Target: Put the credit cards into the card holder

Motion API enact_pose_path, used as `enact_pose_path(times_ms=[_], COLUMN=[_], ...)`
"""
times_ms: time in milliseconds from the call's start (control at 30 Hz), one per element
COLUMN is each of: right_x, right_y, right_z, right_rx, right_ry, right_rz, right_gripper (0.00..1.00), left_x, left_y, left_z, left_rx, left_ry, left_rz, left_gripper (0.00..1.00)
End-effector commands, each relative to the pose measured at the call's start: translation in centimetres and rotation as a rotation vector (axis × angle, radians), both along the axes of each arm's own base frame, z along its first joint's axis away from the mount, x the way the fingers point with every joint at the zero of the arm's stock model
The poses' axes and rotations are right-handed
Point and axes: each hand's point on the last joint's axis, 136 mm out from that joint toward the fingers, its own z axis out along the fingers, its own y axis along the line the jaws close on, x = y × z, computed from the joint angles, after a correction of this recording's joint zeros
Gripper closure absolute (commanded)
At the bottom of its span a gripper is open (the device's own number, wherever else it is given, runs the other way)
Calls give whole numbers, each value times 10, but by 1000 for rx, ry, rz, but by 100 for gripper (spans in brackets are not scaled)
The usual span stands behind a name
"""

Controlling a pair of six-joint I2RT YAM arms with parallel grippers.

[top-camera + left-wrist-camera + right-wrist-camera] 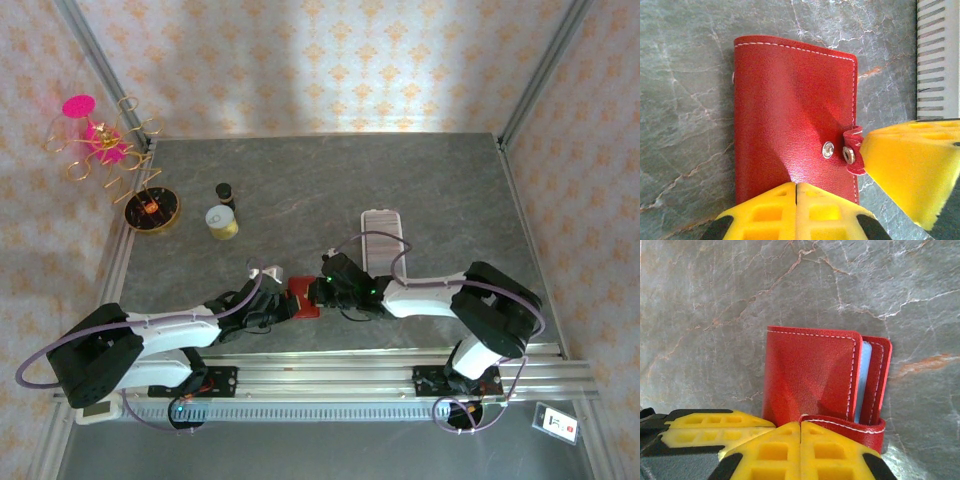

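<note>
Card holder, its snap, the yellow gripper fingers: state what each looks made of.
Card holder: red leather or a leather-like sheet, with a pebbled grain, a slight sheen and pale stitching along the edges. Snap: seemingly metal, a small shiny silver-gold disc. Fingers of the left gripper: matte yellow plastic, probably moulded or printed, with recessed square pockets.

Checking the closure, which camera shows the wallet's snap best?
Left wrist: the metal snap sits large on the red wallet, strap stud beside it. Right wrist shows the strap, snap hidden; top external, the wallet tiny.
</note>
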Motion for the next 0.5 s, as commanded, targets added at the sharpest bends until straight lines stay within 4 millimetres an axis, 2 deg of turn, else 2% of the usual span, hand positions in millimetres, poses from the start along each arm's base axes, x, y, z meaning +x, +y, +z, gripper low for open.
enact_pose_path(times_ms=[0, 467], right_x=[2, 0], right_y=[7, 12], right_z=[1, -2], right_rx=[-5, 10], right_ry=[-6, 8], right_rz=[4, 15], right_gripper=[100, 100], left_x=[-12, -12], left_y=[9, 9], left_z=[-15, -16], left_rx=[39, 39], left_ry=[45, 46], left_rz=[-1, -1], left_gripper=[100, 100])
